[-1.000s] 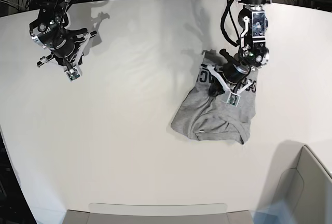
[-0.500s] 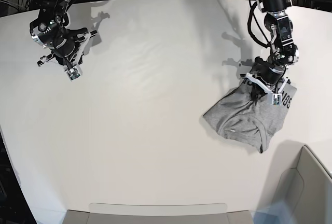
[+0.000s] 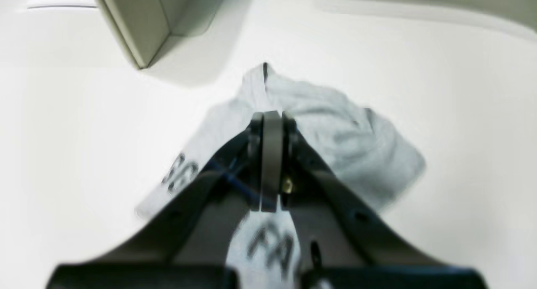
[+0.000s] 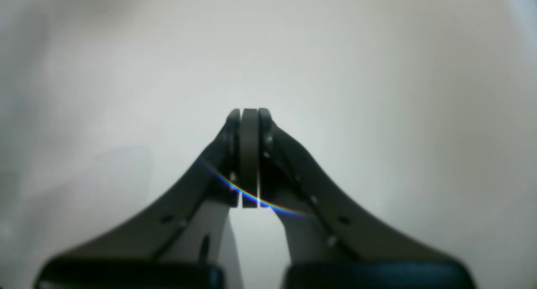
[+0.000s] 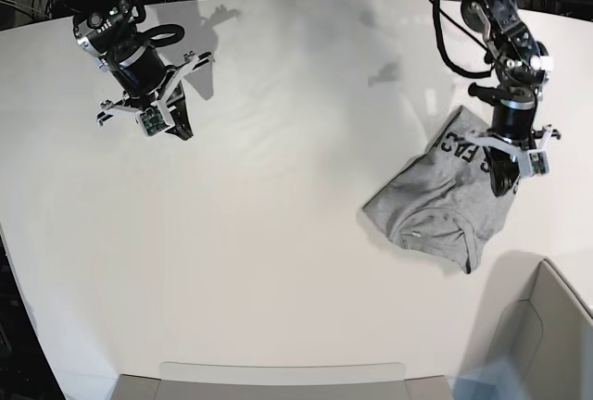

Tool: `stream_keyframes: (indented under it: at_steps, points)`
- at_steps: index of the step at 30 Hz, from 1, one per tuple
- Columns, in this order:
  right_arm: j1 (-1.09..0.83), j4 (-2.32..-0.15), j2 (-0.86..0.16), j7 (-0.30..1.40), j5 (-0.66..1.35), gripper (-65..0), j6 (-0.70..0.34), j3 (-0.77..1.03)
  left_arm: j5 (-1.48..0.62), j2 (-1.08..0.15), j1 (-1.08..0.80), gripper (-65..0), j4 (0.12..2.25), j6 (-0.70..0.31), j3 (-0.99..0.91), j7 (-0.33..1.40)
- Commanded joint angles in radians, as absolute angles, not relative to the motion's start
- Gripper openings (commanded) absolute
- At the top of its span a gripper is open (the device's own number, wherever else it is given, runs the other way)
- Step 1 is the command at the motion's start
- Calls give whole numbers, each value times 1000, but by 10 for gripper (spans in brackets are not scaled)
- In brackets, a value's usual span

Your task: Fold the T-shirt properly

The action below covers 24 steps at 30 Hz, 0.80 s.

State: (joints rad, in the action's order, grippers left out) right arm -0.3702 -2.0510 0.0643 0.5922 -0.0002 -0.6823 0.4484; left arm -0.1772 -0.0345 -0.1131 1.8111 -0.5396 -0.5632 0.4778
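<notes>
The grey T-shirt (image 5: 435, 206) lies bunched in a loose heap at the table's right side, with black lettering showing on its upper edge. My left gripper (image 5: 503, 186) is shut and points down onto the heap's right edge. In the left wrist view the left gripper (image 3: 272, 115) has its pads pressed together over the T-shirt (image 3: 356, 134), and I see no cloth between them. My right gripper (image 5: 182, 129) is shut and empty at the back left, far from the shirt. The right wrist view shows the right gripper (image 4: 249, 112) over bare white table.
A beige open box (image 5: 556, 326) stands at the front right corner, close to the shirt; the box (image 3: 134, 24) also shows in the left wrist view. A flat beige tray edge (image 5: 278, 381) runs along the table's front. Cables hang behind the white table (image 5: 278, 233).
The left gripper dragged the shirt to the right, then shifted further right over its edge, and more lettering now shows. The right arm swung a little to the right and turned.
</notes>
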Motion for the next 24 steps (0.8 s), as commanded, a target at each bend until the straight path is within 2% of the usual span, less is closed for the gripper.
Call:
stream_keyframes:
  at_steps: [1,9,24]
  points:
    - [-394,-2066,68,570,7,-650,-698,467,-182,-35,-139,-650,1860,-533,-572,460]
    - [-538,-2066,85,567,5,-650,-698,541,-182,19,-386,-650,1962,-533,-565,335]
    - [-791,-2066,157,567,7,-650,-698,644,-182,56,-717,-650,1963,-533,-575,328]
